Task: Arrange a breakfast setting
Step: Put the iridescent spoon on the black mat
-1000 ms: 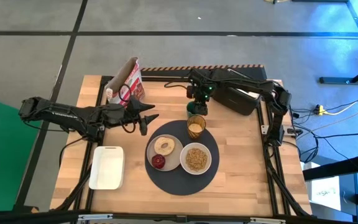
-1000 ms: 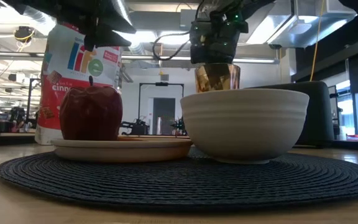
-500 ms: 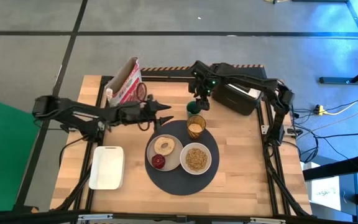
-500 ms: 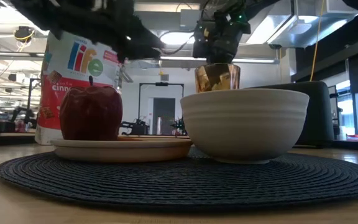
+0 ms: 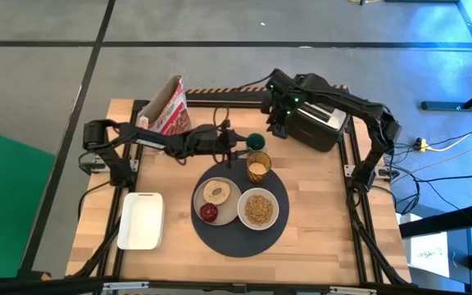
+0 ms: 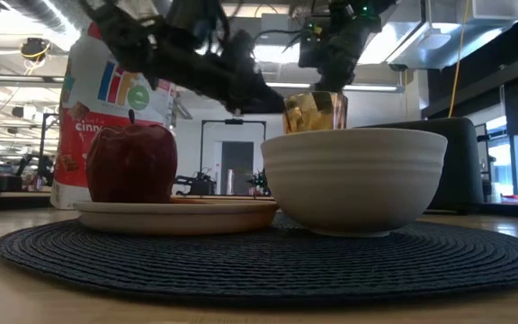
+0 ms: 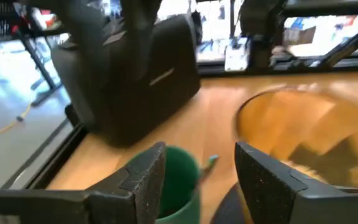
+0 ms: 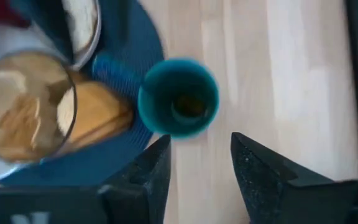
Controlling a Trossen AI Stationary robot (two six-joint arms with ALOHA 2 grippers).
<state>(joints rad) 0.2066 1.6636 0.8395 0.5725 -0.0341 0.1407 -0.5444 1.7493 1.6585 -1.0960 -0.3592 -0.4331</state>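
A dark grey round mat (image 5: 240, 233) holds a beige plate (image 5: 228, 211) with a toasted round (image 5: 216, 192) and a red fruit (image 5: 209, 213), a white bowl (image 5: 258, 209) and an amber glass (image 5: 258, 168). A small green cup (image 5: 256, 142) stands on the wood just beyond the mat's far edge. My left gripper (image 5: 240, 150) is open, level, its fingertips just left of the cup (image 7: 180, 180). My right gripper (image 5: 279, 127) is open and empty, above and right of the cup (image 8: 179, 106).
A black toaster (image 5: 318, 123) stands at the far right, under my right arm. A cereal box (image 5: 166, 106) stands at the far left, behind my left arm. A white rectangular tray (image 5: 141, 220) lies near the left front. Bare wood lies right of the mat.
My left gripper has reached toward the table's right edge, from beside the cereal box to just left of the green cup. My right gripper has gone up and back toward the toaster, away from the cup. The cup stands where it was.
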